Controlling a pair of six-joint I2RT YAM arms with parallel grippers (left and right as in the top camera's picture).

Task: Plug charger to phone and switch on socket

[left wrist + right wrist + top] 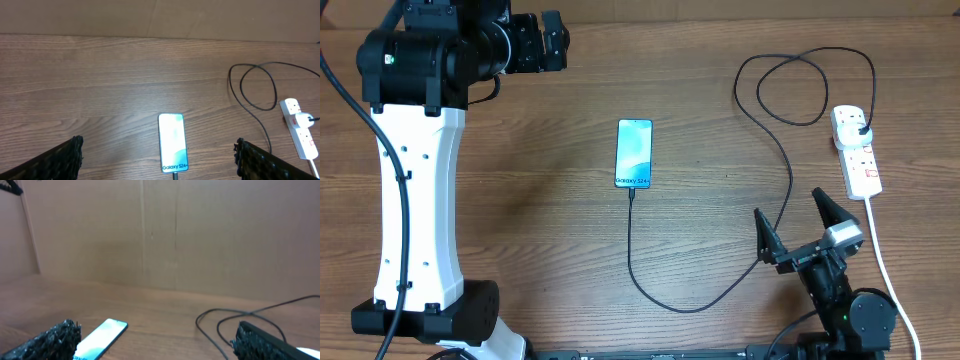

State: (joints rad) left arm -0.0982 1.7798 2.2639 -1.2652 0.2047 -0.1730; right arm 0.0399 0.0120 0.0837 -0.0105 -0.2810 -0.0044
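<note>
A wooden tabletop [540, 200] seen from above; the phone [634, 153] lies flat at the centre with its screen up, and the black charger [660, 295] appears to be seated in its near end. The cable [787, 201] curves toward the right pincer, whose jaws stand wide and hold nothing. It passes well below those open fingers, but a reach for the switch could snag it, pulling the tip out or dragging the phone. The socket [863, 170] lies loose at the right edge, beyond the right pincer and to its right, near but apart; a sideways push could slide it and miss the switch. The left pincer [157, 141] hangs wide and empty, well apart from the socket.
</note>
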